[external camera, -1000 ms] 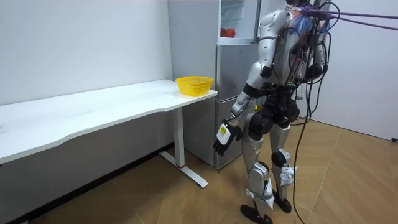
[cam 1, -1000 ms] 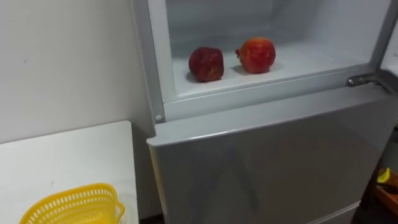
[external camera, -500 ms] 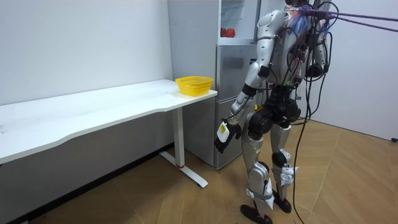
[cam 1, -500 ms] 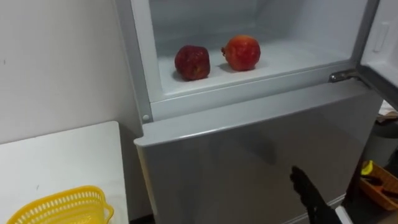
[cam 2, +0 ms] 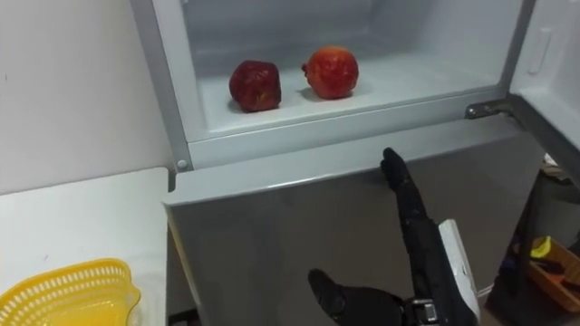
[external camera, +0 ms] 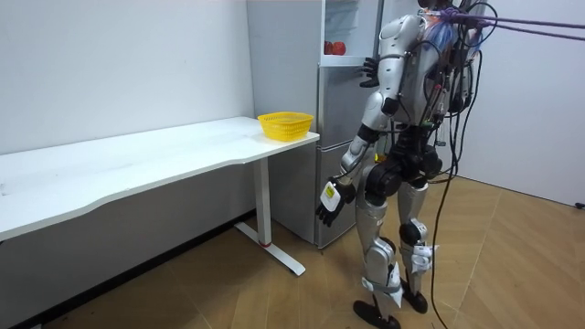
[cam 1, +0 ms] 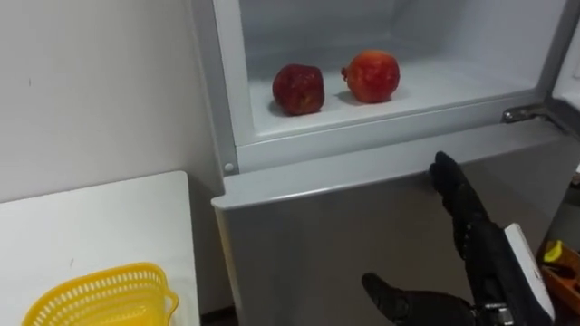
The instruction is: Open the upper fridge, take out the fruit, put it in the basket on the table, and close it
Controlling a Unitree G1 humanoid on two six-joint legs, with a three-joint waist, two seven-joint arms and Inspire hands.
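Two red fruits lie on the white shelf (cam 1: 453,83) of the open upper fridge: a dark red one (cam 1: 298,89) on the left and a rounder orange-red one (cam 1: 372,76) to its right. My right hand (cam 1: 478,244) rises from the lower right in front of the lower fridge door (cam 1: 308,244). It is open, its straight fingers (cam 1: 446,172) pointing up just under the compartment's sill, below and right of the fruits and apart from them. In the room view my left hand (external camera: 333,197) hangs relaxed at my side while I stand before the fridge.
A yellow mesh basket (cam 1: 100,297) sits at the near corner of the white table (cam 1: 100,217), left of the fridge. The upper fridge door (cam 1: 569,63) stands open at the right edge. The white wall lies behind the table.
My right hand has risen from the bottom edge up the front of the lower door towards the sill. The fruits have not moved; the picture's sideways shift is the camera's own.
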